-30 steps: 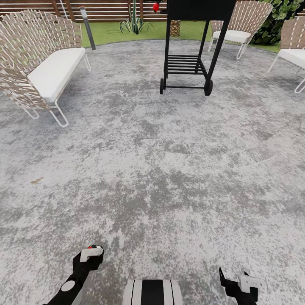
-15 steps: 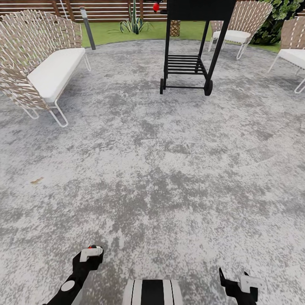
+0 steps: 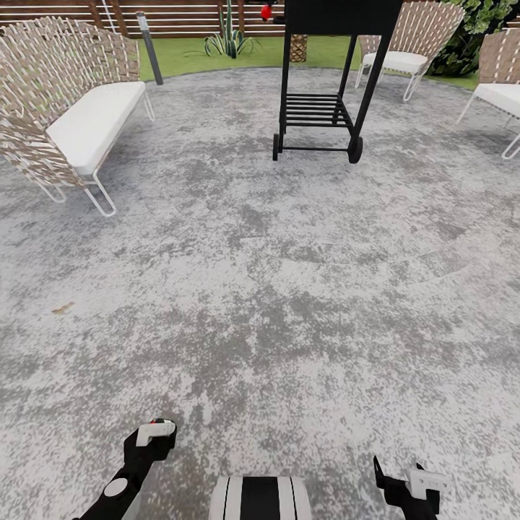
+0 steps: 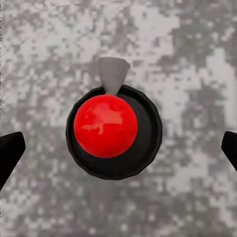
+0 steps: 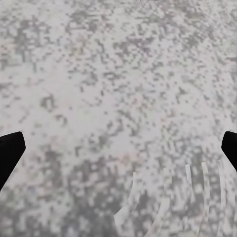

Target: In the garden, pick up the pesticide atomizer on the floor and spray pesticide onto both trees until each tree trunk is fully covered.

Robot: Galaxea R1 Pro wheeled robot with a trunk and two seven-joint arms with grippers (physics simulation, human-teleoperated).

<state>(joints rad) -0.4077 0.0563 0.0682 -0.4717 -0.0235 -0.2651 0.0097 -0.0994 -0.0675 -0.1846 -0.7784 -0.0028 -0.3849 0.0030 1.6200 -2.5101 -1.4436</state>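
Note:
The pesticide atomizer (image 4: 112, 131) stands upright on the speckled grey paving, seen from straight above as a round black bottle with a glossy red cap and a grey nozzle. My left gripper (image 4: 118, 148) hangs over it, open, with its black fingertips (image 4: 10, 150) far out on either side and not touching it. From the head view just the red spot of the atomizer (image 3: 157, 420) peeks out at the left gripper (image 3: 154, 435). The right gripper (image 3: 406, 482) is open over bare paving (image 5: 118, 98). Lawn (image 3: 209, 56) and slat fence (image 3: 180, 14) of the garden lie far ahead.
A woven bench with a white cushion (image 3: 87, 123) stands at the left. A black wheeled grill cart (image 3: 321, 108) is straight ahead, woven chairs (image 3: 412, 43) at the far right. A lamp post (image 3: 149, 47) and a spiky plant (image 3: 230, 40) edge the lawn.

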